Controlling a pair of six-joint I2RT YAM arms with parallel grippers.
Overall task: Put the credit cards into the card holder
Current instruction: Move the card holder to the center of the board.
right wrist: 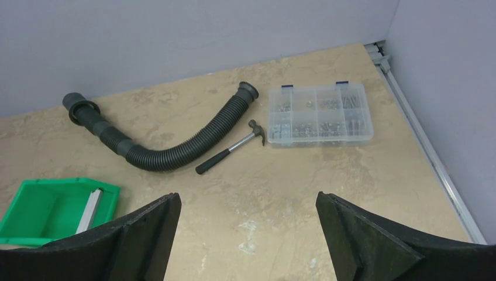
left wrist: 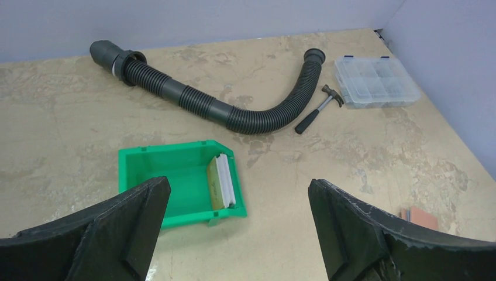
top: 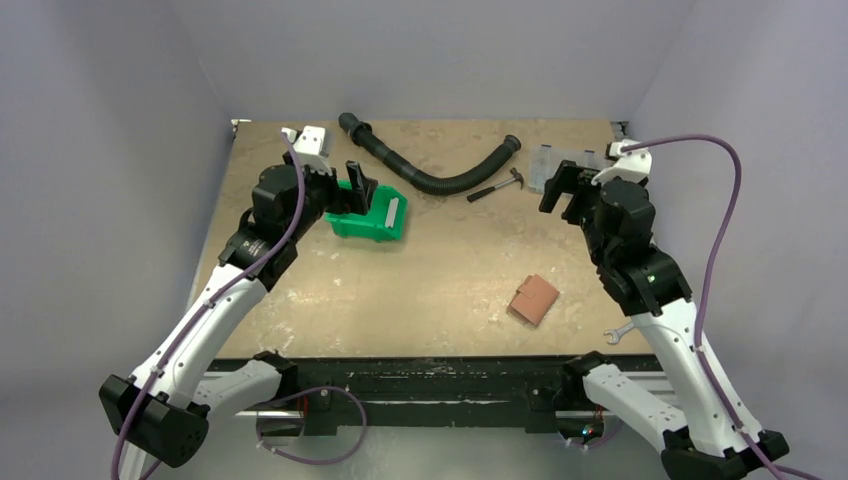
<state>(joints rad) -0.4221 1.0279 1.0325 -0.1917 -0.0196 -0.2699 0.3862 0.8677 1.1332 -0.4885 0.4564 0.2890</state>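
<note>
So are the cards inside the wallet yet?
No, out. The credit cards stand on edge in the green bin, apart from the leather wallet.

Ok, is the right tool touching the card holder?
Apart. The top view shows the right tool hanging open far beyond the card holder, with bare tabletop between them.

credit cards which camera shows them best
The left wrist view: the credit cards stand on edge inside the green bin, their yellow and pale edges easy to tell apart. The top external view shows them only as a pale strip in the bin, and the right wrist view only as a pale sliver.
</note>
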